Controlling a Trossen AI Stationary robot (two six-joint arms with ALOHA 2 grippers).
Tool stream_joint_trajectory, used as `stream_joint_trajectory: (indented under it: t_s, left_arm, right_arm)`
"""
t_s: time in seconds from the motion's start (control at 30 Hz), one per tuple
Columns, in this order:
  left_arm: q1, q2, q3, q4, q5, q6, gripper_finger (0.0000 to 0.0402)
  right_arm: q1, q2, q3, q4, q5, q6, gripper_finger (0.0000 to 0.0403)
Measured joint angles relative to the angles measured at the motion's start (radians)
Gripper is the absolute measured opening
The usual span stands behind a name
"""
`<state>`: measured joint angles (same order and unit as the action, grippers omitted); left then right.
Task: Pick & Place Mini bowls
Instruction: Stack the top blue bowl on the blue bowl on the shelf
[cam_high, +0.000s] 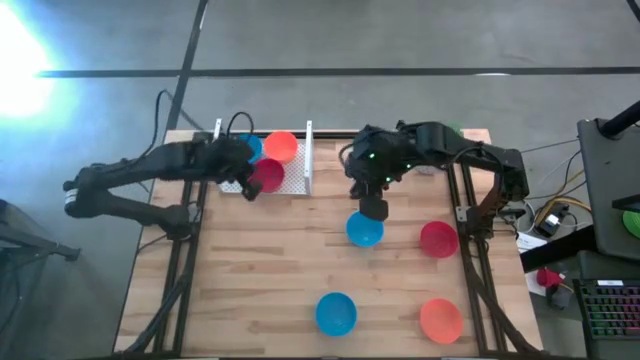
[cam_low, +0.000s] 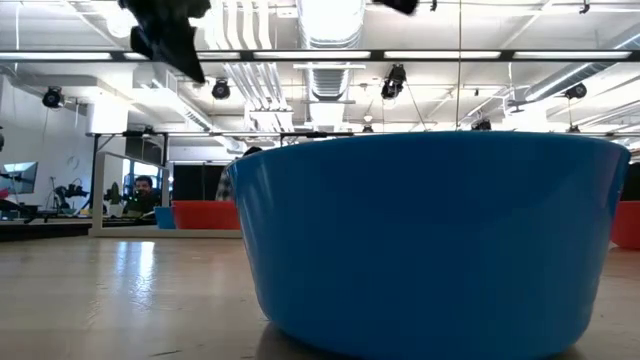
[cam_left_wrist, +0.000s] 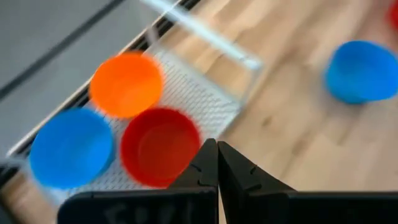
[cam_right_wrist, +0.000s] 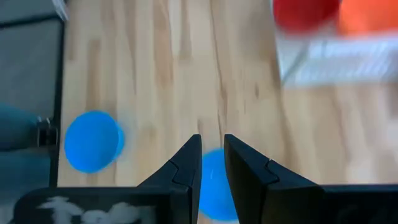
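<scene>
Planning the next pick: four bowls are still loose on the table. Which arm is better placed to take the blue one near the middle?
The right. The right gripper hangs nearly shut, high above that blue bowl, while the left gripper, shut, is over the tray that already holds three bowls.

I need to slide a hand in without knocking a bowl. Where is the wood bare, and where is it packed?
Bare: the table's left half, below the white tray and left of the front blue bowl. Crowded: the tray with three bowls under the left gripper, and the right side, where the right gripper hangs over a blue bowl beside a red bowl and an orange bowl.
</scene>
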<state>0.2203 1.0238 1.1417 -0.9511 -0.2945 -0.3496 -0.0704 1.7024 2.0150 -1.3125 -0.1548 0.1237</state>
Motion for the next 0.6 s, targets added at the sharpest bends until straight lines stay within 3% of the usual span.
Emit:
stream_joint_trajectory:
  t_s: [0.33, 0.6]
  left_arm:
    - [-0.26, -0.068, -0.001, 0.066, -0.09, -0.003, 0.0]
    - [-0.309, -0.06, -0.001, 0.093, -0.099, -0.016, 0.0]
  right_arm:
    - [-0.01, -0.001, -0.235, -0.015, -0.001, 0.114, 0.0063]
    - [-0.017, -0.001, -0.441, -0.006, 0.057, 0.155, 0.0063]
